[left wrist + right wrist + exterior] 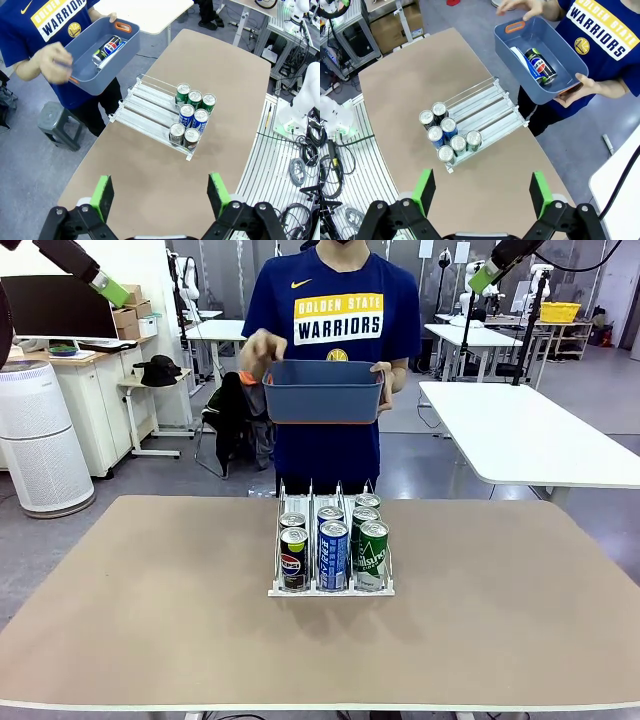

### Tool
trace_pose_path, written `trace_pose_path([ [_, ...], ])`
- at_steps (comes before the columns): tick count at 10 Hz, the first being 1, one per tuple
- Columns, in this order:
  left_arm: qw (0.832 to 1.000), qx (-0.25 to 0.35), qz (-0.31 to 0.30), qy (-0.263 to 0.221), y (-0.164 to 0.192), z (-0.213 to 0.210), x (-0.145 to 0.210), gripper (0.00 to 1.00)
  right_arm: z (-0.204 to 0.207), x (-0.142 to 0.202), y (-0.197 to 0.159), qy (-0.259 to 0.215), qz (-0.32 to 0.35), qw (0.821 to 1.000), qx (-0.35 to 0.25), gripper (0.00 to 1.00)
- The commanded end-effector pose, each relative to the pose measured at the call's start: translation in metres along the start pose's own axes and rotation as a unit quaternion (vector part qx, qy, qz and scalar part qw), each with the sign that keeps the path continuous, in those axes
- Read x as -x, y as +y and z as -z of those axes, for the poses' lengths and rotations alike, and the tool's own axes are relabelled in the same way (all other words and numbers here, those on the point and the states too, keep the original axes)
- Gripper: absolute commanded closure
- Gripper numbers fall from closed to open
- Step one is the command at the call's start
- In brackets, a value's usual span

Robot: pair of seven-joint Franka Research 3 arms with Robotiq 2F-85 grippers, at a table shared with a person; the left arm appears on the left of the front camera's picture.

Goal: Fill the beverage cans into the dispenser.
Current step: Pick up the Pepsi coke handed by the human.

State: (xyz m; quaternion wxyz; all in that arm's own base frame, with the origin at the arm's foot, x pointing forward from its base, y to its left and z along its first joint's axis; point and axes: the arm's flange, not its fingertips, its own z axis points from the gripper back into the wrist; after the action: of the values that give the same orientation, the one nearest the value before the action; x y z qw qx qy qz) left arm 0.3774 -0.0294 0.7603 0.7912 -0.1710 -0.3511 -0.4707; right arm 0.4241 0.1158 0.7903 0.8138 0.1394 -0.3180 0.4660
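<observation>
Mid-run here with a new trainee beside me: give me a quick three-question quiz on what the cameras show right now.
1. How many beverage cans stand in the dispenser?
2. True or false: the blue bin rests on the table.
3. Which lane holds three cans? A) black Pepsi B) blue C) green
Key: 1) Seven. 2) False; a person holds it in the air. 3) C, the green cans.
</observation>
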Motion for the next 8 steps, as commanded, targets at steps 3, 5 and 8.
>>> trace_pose_path([
  [3, 1.000, -0.001, -0.003, 0.006, -0.0006, 0.0001, 0.0006, 0.00, 0.0000, 0.0005, 0.0001, 0.000, 0.000, 1.000, 0.000, 0.00],
  [5, 1.000, -0.001, -0.003, 0.006, -0.0006, 0.0001, 0.0006, 0.00, 0.0000, 0.0005, 0.0001, 0.000, 0.000, 1.000, 0.000, 0.00],
  [8, 1.000, -0.001, -0.003, 0.006, -0.0006, 0.0001, 0.0006, 0.00, 0.0000, 0.0005, 0.0001, 0.000, 0.000, 1.000, 0.000, 0.00],
])
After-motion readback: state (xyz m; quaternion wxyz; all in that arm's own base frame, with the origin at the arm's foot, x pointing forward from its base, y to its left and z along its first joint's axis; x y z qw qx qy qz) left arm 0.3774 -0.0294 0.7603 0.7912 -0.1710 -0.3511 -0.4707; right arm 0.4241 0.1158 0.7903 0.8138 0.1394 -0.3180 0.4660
